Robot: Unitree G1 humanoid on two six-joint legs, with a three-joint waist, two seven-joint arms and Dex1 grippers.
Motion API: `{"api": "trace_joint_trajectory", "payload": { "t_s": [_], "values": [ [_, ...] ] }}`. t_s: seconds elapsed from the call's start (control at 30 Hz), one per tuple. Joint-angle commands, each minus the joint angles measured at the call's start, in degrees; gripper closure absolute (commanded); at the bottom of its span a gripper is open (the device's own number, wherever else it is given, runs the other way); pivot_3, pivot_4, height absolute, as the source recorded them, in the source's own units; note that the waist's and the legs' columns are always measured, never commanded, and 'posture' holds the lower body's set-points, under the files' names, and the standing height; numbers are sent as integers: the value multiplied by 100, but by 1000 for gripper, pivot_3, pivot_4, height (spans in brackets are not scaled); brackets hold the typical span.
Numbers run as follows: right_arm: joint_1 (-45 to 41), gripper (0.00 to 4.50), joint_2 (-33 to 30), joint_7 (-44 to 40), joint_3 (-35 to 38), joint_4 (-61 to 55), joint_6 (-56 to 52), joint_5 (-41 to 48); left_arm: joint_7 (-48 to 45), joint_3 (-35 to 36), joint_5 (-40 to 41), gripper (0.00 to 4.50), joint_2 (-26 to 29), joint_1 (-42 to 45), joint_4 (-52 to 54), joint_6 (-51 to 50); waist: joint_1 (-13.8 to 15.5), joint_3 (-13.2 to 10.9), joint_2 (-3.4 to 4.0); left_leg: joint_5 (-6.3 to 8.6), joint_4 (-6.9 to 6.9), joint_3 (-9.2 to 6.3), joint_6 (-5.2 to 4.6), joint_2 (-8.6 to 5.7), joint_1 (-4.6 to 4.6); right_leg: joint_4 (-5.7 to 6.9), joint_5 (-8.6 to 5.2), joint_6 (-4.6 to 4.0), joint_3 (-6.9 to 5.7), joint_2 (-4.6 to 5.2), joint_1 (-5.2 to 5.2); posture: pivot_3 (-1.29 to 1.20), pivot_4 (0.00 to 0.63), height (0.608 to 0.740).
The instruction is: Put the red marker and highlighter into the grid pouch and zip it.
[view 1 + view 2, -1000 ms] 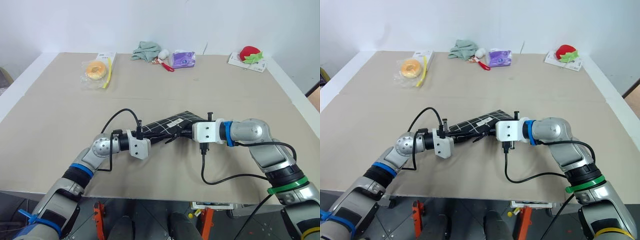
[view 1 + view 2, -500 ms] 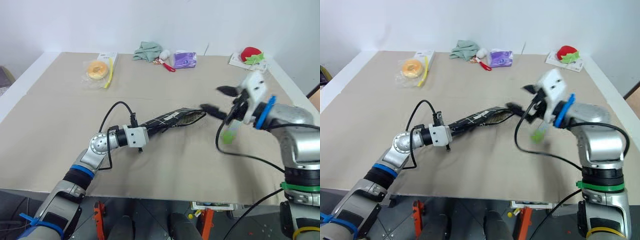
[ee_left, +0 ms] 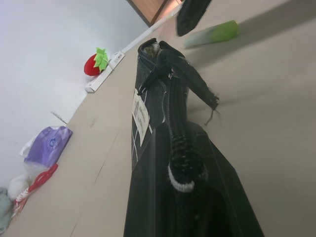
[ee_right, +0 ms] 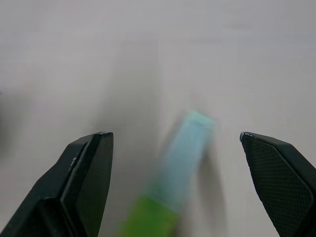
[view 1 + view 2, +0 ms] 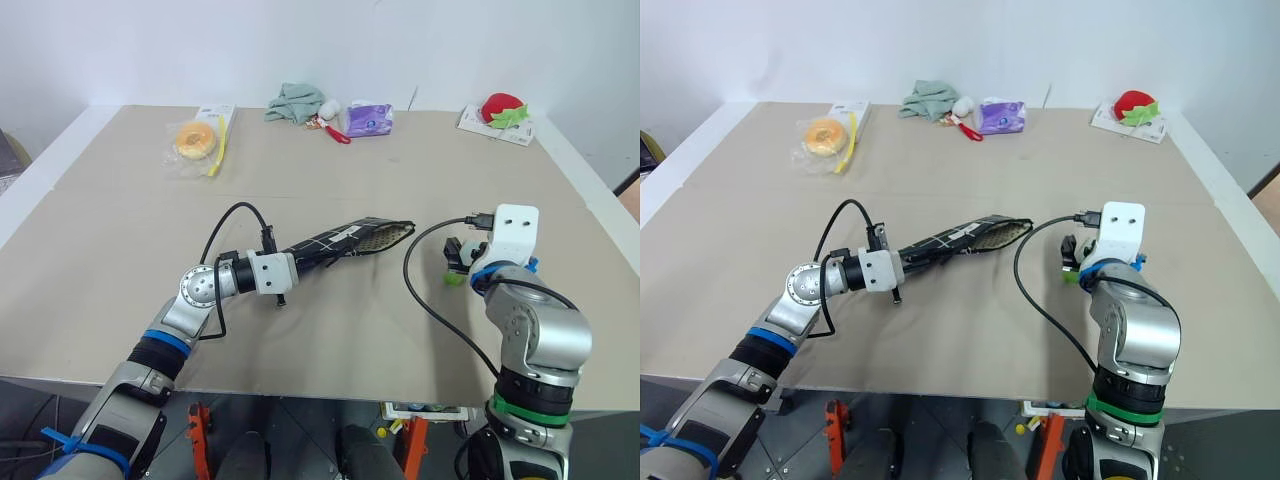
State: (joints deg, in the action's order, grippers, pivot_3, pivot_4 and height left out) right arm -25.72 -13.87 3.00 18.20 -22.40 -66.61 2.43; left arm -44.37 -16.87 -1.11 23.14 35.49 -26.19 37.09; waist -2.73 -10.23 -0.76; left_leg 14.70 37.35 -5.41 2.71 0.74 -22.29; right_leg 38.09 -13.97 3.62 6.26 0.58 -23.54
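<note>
Pouch first: from the head cameras, the grid pouch (image 5: 345,240) lies near the middle of the surface (image 5: 120,230), its open mouth facing the robot's right side. The left hand (image 5: 300,262) is clamped shut on the pouch's near end, holding it steady. Off to the right, the right hand (image 5: 457,256) hangs over the highlighter (image 5: 455,277), a green stub lying on the surface well apart from the pouch mouth. Along the far edge sit a bagged donut (image 5: 192,140), a purple packet (image 5: 368,119) and a strawberry toy (image 5: 501,107). No telling where the red marker is.

Left wrist camera now: the pouch runs away from the lens, white label (image 3: 141,113) on its side, zipper still undone, and the highlighter (image 3: 212,34) lies beyond its mouth.

Right wrist camera: fingers (image 4: 84,170) spread wide, nothing between them but the highlighter (image 4: 173,182) on the surface below.

Judgement: this is the pick-up of the highlighter. Next, that hand needs to drop, close across the barrel, then carry it to the held-open mouth.
</note>
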Motion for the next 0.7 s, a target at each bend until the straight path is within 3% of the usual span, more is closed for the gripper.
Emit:
{"api": "trace_joint_trajectory", "payload": {
  "t_s": [0.03, 0.37, 0.7],
  "values": [
    [153, 78, -32, 64, -180, -177, 6, -126, -18, 133, 75, 4500, -34, 98, 110, 62, -4, 0, 1, 0, 0, 0, 0, 1, 0, 0, 0, 0, 0, -1, -1, 0, 150, 740],
    [-52, 78, 586, 75, 142, 7, -228, 159, 35, 155, 51, 4500, -5, -18, 207, 54, -25, 1, 2, -2, -3, -3, -4, 13, 9, 1, 5, -8, -1, -18, 2, 0, 150, 740],
    [-66, 78, 725, 132, 47, -5, -225, 134, 40, 145, 27, 4500, 10, -70, 276, 55, -23, 1, 2, -2, -4, -3, -5, 12, 4, 0, 4, -7, -2, -16, -2, 0, 150, 740]
  ]
}}
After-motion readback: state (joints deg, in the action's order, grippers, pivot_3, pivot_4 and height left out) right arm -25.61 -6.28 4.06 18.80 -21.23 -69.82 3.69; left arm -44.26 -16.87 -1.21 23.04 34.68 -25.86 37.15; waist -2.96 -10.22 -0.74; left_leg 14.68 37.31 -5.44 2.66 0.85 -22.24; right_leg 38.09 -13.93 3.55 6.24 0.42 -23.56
